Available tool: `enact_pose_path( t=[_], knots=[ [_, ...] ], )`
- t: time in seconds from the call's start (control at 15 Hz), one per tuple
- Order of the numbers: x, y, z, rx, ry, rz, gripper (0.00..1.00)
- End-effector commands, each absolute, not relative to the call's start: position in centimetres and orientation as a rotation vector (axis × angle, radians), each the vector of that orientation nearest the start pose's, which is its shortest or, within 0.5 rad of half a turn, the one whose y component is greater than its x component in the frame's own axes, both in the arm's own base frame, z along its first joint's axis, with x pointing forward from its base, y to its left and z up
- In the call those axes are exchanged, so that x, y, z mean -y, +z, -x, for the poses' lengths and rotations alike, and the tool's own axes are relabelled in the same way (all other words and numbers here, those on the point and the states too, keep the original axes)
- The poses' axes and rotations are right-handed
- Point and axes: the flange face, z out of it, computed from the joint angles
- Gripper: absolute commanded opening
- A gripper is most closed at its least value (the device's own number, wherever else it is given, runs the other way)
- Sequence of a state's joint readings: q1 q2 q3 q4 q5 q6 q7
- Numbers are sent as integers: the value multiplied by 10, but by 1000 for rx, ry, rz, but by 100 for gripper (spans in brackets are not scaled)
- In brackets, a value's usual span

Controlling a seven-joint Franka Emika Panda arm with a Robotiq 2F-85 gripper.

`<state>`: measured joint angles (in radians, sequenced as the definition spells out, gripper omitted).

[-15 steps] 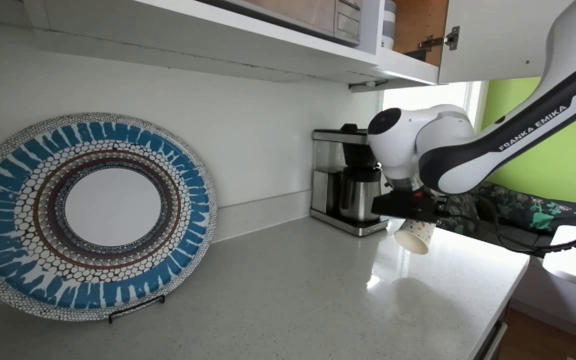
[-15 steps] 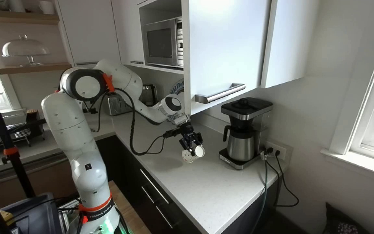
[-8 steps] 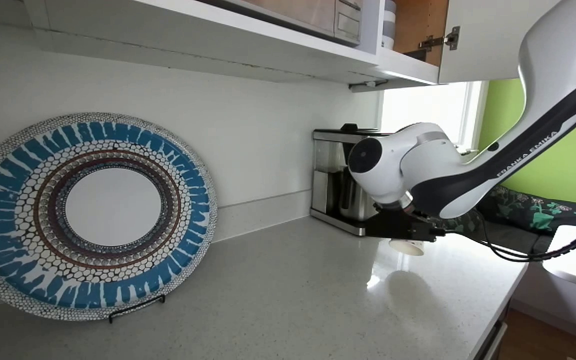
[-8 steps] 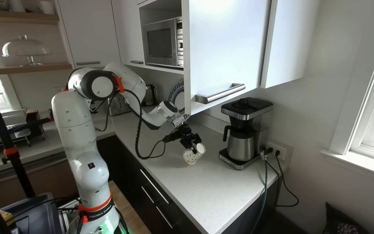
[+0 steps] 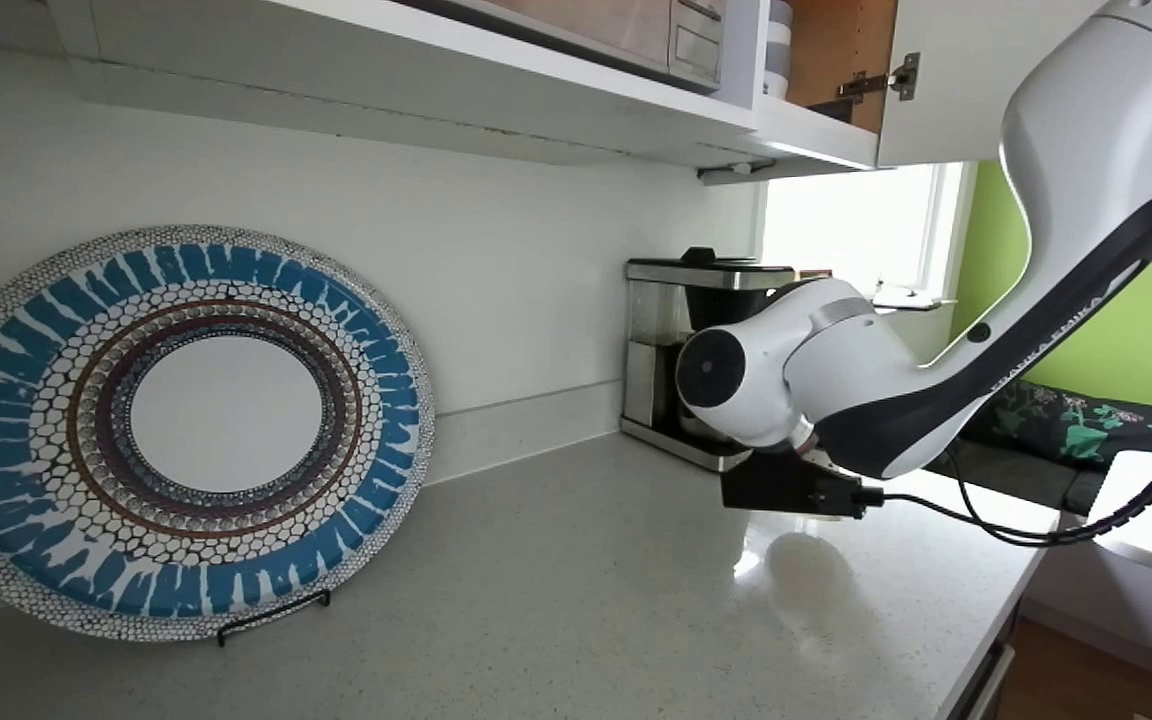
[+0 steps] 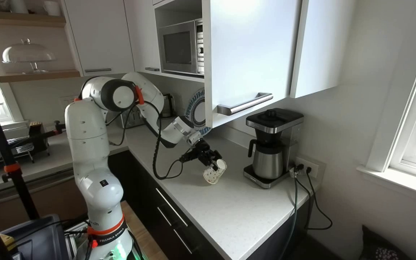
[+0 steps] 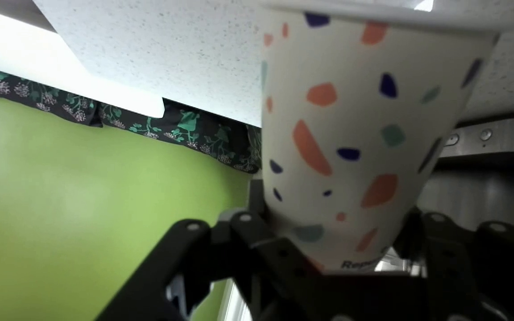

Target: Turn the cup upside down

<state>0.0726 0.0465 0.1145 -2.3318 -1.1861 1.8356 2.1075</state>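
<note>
The cup (image 6: pixel 214 174) is white and tapered with orange, dark blue and green-grey specks. In the wrist view the cup (image 7: pixel 346 133) fills the middle, with its narrow base near the palm and its wide rim toward the counter. My gripper (image 7: pixel 335 214) is shut on the cup, with a finger on each side of its lower part. In an exterior view my gripper (image 6: pixel 216 161) holds it tilted, wide rim down and to the left, low over the counter (image 6: pixel 208 209). In an exterior view my gripper (image 5: pixel 791 485) hides nearly all of the cup.
A coffee maker with a steel carafe (image 6: pixel 267 162) stands beside the gripper on the counter, close to the wall. A patterned round plate (image 5: pixel 226 410) leans on the wall. Wall cabinets (image 6: pixel 251 47) hang above the arm, one door open. The counter's edge is near.
The arm has come lower and my gripper has tilted. The cup has turned with it, its rim now pointing more toward the counter. The cup stays in the grip.
</note>
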Motion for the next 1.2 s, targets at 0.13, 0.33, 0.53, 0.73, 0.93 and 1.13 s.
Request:
enact_pose_path(
  t=[0.13, 0.33, 0.53, 0.73, 0.93, 1.13],
  knots=[
    [-36, 300, -480, 1237, 936, -1684, 38],
    [-42, 295, -477, 1235, 959, -1645, 38],
    [-44, 291, -475, 1233, 962, -1623, 38],
    [-47, 291, -474, 1254, 955, -1615, 96],
    [-47, 296, -477, 1276, 952, -1611, 100],
    [-40, 310, -482, 1330, 916, -1634, 100]
  ],
)
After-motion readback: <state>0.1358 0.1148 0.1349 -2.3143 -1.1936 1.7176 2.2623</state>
